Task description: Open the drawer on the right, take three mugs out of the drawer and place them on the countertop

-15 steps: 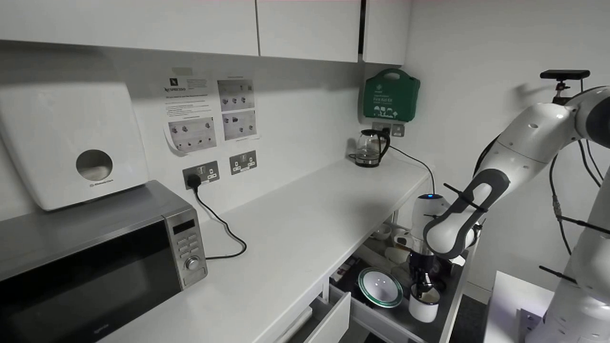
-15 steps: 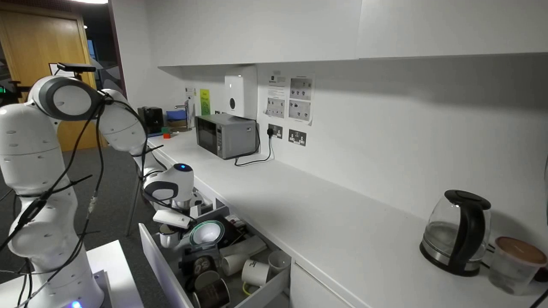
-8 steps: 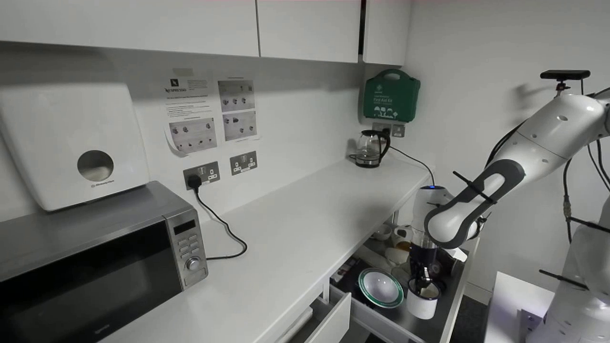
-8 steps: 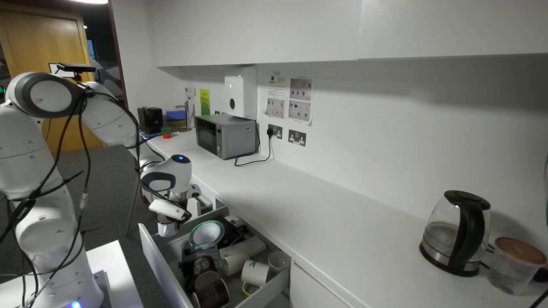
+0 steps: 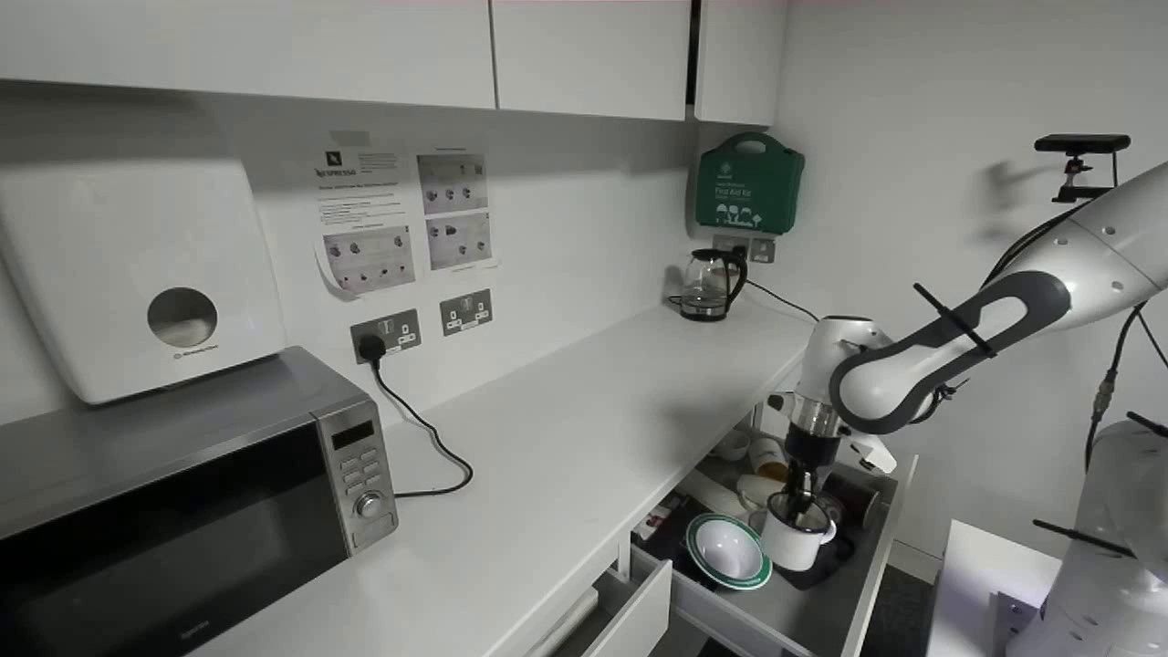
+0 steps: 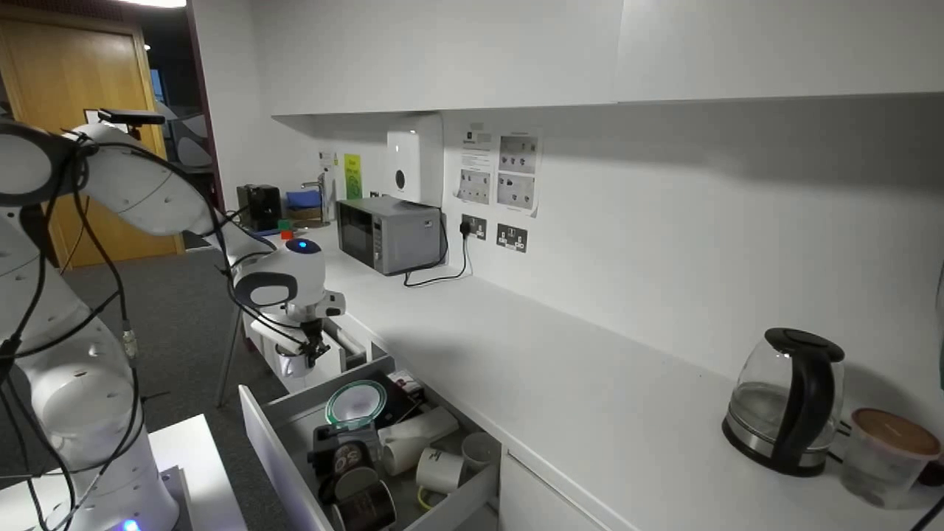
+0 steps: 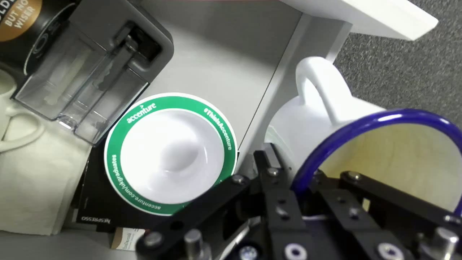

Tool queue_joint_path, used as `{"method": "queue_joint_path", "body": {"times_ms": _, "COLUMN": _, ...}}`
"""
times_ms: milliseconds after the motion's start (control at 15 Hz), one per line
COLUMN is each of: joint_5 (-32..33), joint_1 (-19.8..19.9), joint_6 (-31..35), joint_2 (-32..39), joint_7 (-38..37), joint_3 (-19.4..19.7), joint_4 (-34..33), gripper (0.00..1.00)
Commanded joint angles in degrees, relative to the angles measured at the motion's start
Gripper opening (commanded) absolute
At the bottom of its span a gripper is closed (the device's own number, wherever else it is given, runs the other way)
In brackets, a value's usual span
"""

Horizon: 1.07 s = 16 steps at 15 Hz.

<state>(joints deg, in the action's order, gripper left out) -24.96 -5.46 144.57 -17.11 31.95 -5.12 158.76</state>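
While the jaws clamp one blue-rimmed mug (image 7: pixel 389 155), one green-rimmed bowl (image 7: pixel 169 155) lies in the wide drawer (image 6: pixel 277 457); one microwave (image 6: pixel 394 237) and one kettle (image 6: pixel 783 405) stand on the tabletop (image 6: pixel 553 361).

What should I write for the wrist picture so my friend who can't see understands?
The end effector pinches a blue-rimmed white mug by its edge. In the drawer are a green-rimmed bowl and a clear-and-grey container.

The mug (image 7: pixel 364 146) and the bowl (image 7: pixel 175 151) near it look glossy. Beyond the mug, the drawer (image 7: pixel 216 68) looks matt, the carpet (image 7: pixel 404 76) rough.
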Motion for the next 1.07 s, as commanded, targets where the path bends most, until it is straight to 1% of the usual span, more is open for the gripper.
{"method": "queue_joint_path", "body": {"times_ms": 0, "joint_5": 1.41, "joint_1": -2.07, "joint_6": -2.16, "joint_2": -6.45, "joint_7": -10.19, "joint_3": 1.99, "joint_4": 0.77, "gripper": 0.01}}
{"method": "queue_joint_path", "body": {"times_ms": 267, "joint_5": 1.07, "joint_1": -2.81, "joint_6": -0.84, "joint_2": -8.99, "joint_7": -21.53, "joint_3": 1.19, "joint_4": 0.63, "gripper": 0.01}}
{"method": "queue_joint_path", "body": {"times_ms": 467, "joint_5": 1.74, "joint_1": -3.38, "joint_6": -0.97, "joint_2": -10.06, "joint_7": -25.82, "joint_3": 0.97, "joint_4": 0.63, "gripper": 0.01}}
{"method": "queue_joint_path", "body": {"times_ms": 600, "joint_5": 1.33, "joint_1": -4.06, "joint_6": -1.29, "joint_2": -10.21, "joint_7": -26.76, "joint_3": 1.43, "joint_4": 0.44, "gripper": 0.01}}
{"method": "queue_joint_path", "body": {"times_ms": 667, "joint_5": 1.44, "joint_1": -4.47, "joint_6": -1.54, "joint_2": -10.31, "joint_7": -26.31, "joint_3": 1.59, "joint_4": 0.43, "gripper": 0.01}}
{"method": "queue_joint_path", "body": {"times_ms": 733, "joint_5": 1.21, "joint_1": -5.46, "joint_6": -2.16, "joint_2": -10.41, "joint_7": -24.25, "joint_3": 2.06, "joint_4": 0.43, "gripper": 0.01}}
{"method": "queue_joint_path", "body": {"times_ms": 800, "joint_5": 1.47, "joint_1": -4.83, "joint_6": -0.36, "joint_2": -8.23, "joint_7": -25.1, "joint_3": 2.04, "joint_4": 0.04, "gripper": 0.05}}
{"method": "queue_joint_path", "body": {"times_ms": 1000, "joint_5": 1.36, "joint_1": -5.72, "joint_6": -0.41, "joint_2": -8.23, "joint_7": -25.02, "joint_3": 1.97, "joint_4": 0.04, "gripper": 0.05}}
